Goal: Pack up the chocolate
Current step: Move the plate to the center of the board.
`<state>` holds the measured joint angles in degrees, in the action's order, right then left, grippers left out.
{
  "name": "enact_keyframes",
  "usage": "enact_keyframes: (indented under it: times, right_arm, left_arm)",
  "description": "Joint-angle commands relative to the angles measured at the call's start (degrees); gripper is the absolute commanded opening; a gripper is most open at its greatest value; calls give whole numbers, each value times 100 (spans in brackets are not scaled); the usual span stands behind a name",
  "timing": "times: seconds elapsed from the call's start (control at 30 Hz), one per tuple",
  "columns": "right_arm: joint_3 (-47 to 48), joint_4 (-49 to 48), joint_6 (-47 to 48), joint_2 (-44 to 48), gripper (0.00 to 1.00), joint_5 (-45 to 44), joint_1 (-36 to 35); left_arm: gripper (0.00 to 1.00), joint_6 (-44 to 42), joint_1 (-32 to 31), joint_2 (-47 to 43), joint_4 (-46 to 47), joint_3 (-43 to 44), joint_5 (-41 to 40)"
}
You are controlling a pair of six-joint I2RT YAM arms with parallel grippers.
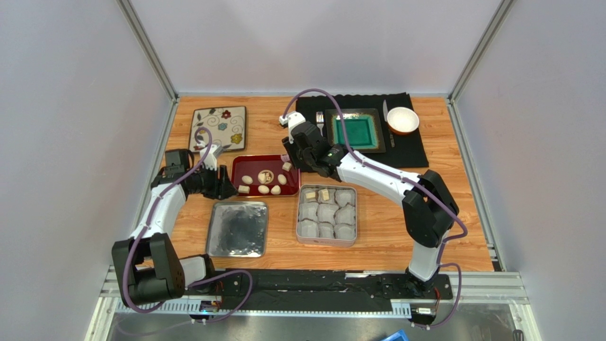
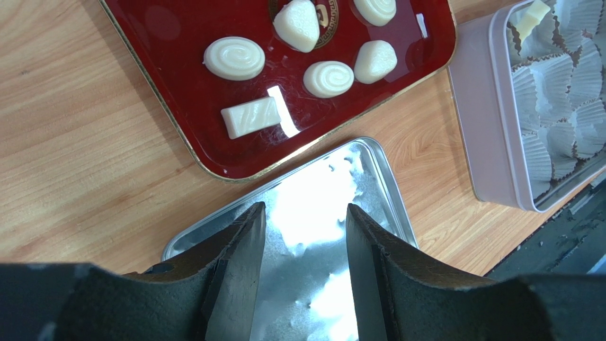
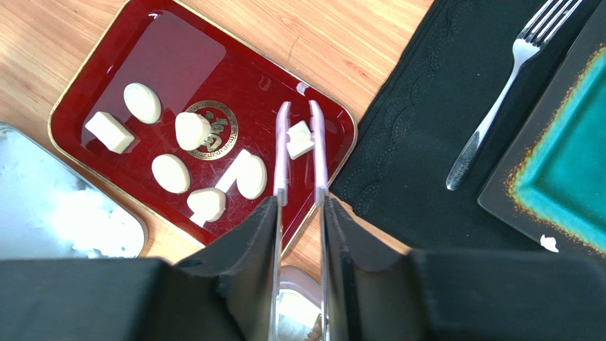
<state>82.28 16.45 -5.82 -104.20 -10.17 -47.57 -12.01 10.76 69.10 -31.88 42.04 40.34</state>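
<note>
Several cream chocolate pieces (image 1: 264, 189) lie on the red tray (image 1: 242, 165), also visible in the left wrist view (image 2: 233, 57). My right gripper (image 3: 299, 206) is shut on pink tongs (image 3: 282, 145). The tongs' two tips stand slightly apart on either side of a small chocolate (image 3: 299, 140) at the tray's far corner. A tin (image 1: 326, 215) lined with white paper cups holds two chocolates (image 1: 318, 194) in its back row. My left gripper (image 2: 306, 213) hangs open and empty above the silver lid (image 2: 320, 206), beside the red tray's near-left edge.
A floral plate (image 1: 218, 128) sits at the back left. A black mat (image 1: 412, 145) at the back right carries a teal plate (image 1: 356, 131), a fork (image 3: 498, 85) and a white bowl (image 1: 402, 120). Grey walls enclose the table.
</note>
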Motion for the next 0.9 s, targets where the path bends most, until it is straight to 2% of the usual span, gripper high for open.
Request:
enact_keyframes:
  times: [0.0,0.87]
  right_arm:
    - [218,-274,-121,40,32,-46,2]
    - [122,-265,-252,-223,36,59,-6]
  left_arm:
    - [54,-144,40,-134,138,-12,150]
    - [54,-56,40,-318,41,120,334]
